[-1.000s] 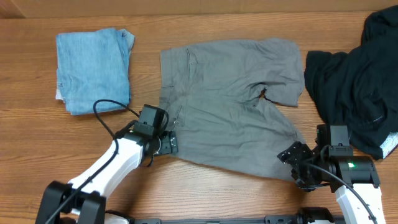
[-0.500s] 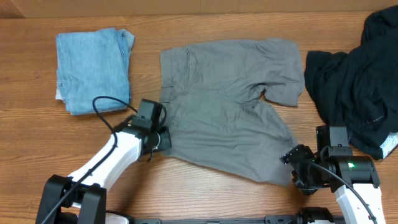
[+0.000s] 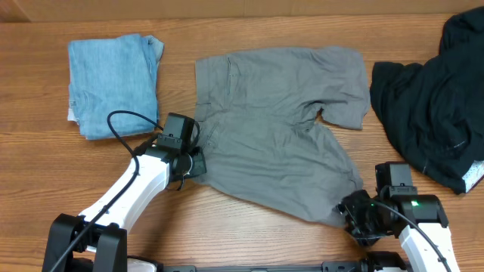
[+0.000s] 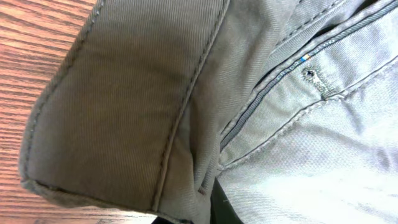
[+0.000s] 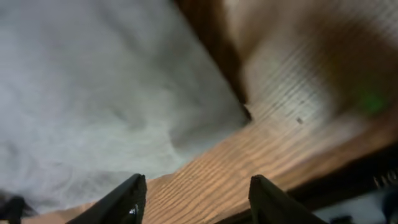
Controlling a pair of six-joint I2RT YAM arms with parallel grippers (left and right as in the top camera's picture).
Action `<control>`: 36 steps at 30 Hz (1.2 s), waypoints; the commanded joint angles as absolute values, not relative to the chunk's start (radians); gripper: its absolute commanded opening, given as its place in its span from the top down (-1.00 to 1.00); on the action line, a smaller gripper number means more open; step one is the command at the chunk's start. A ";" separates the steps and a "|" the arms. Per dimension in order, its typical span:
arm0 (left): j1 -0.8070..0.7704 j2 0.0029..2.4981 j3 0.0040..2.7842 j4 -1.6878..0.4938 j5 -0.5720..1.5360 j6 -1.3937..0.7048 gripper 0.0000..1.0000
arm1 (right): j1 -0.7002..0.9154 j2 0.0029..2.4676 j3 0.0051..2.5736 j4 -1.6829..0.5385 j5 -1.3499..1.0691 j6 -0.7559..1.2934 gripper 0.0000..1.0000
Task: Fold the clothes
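Grey shorts (image 3: 276,128) lie spread, unfolded, on the counter (image 3: 249,234). The left hand (image 3: 195,164) is clamped on their waistband (image 4: 124,106) corner, and the right hand (image 5: 198,198) gapes beside the hem (image 5: 186,127). Every fold looks left to do.

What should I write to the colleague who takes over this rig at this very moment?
Left gripper: shut on the grey shorts, at the near waistband corner.
Right gripper: open, low over the table, at the near leg hem, holding nothing.
The shorts lie spread in the middle, between the folded denim garment and the black garment.
Done: no fold yet.
To do: grip the hem with the right gripper, then fold.
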State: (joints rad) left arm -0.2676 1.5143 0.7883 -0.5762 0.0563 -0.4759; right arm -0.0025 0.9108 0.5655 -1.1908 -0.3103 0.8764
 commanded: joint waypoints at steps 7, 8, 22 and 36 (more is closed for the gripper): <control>-0.262 1.502 0.810 -0.575 0.038 -0.486 0.92 | 0.138 0.942 0.561 -1.137 -0.108 0.865 -0.52; -0.262 1.502 0.810 -0.575 0.038 -0.486 0.92 | 0.144 0.956 0.561 -1.134 -0.089 0.869 -0.52; -0.262 1.502 0.810 -0.575 0.038 -0.486 0.92 | 0.157 1.211 0.524 -0.897 -0.219 0.756 -0.64; -0.262 1.489 0.840 -0.619 0.018 -0.486 0.92 | 0.157 1.230 0.637 -0.889 -0.264 0.698 0.92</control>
